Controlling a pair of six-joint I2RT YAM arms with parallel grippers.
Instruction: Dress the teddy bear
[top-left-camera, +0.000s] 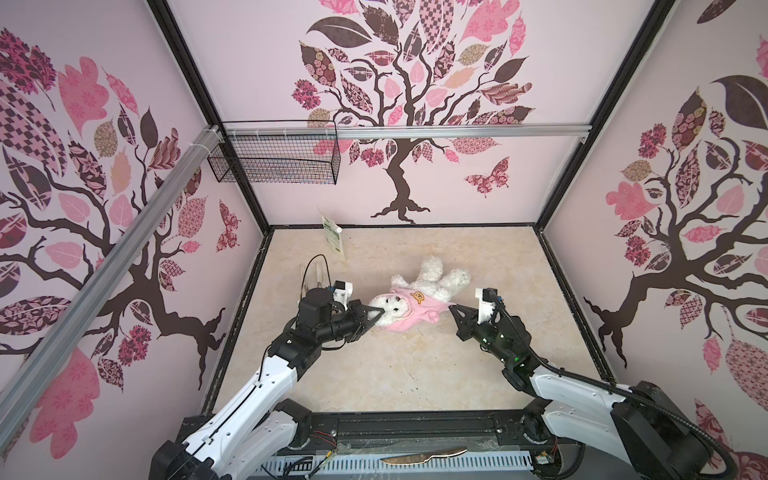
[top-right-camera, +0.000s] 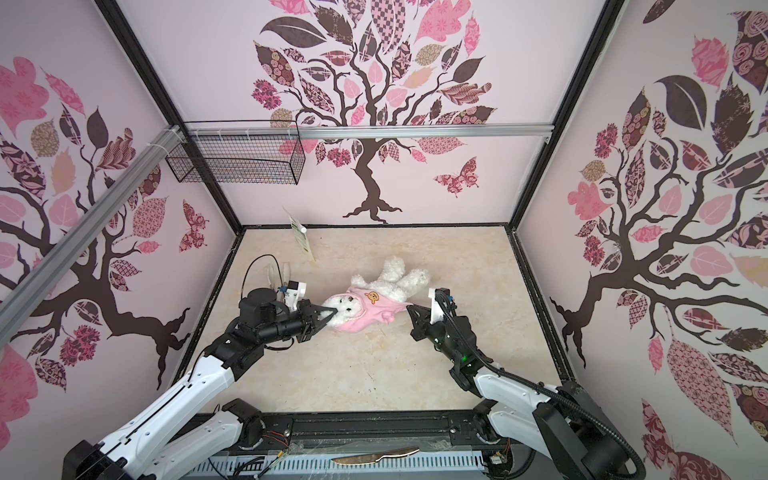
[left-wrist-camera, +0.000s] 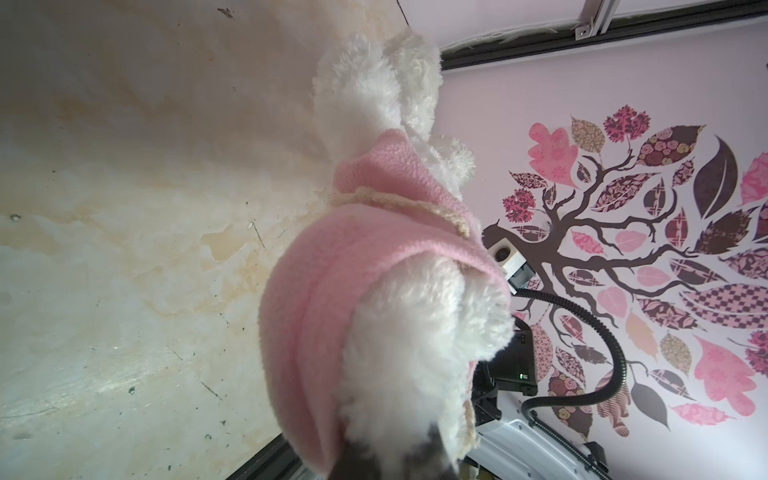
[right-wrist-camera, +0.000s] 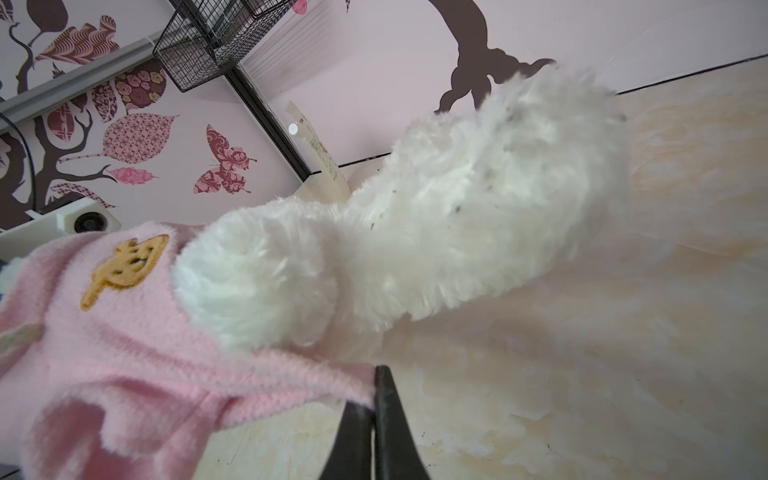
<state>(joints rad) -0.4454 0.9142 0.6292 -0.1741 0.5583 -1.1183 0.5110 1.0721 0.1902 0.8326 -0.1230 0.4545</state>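
The fluffy white plush teddy bear (top-left-camera: 439, 280) is held up above the beige desk (top-left-camera: 374, 374), its head inside a small pink fleece hoodie (top-left-camera: 419, 312). The left claw (top-left-camera: 377, 311) pinches head fur. The right claw (top-left-camera: 453, 308) clamps the hem (best pulled steadily toward the legs, head anchored).

Both top views high above the arms (top-left-camera: 266, 374), aimed down and forward, left wrist camera tight behind left gripper (left-wrist-camera: 392, 461), teddy bear (left-wrist-camera: 415, 332) filling the frame past its tips, right wrist camera low behind right gripper (right-wrist-camera: 372, 395), pink hoodie (right-wrist-camera: 124, 353) at its tips, bear in all four.
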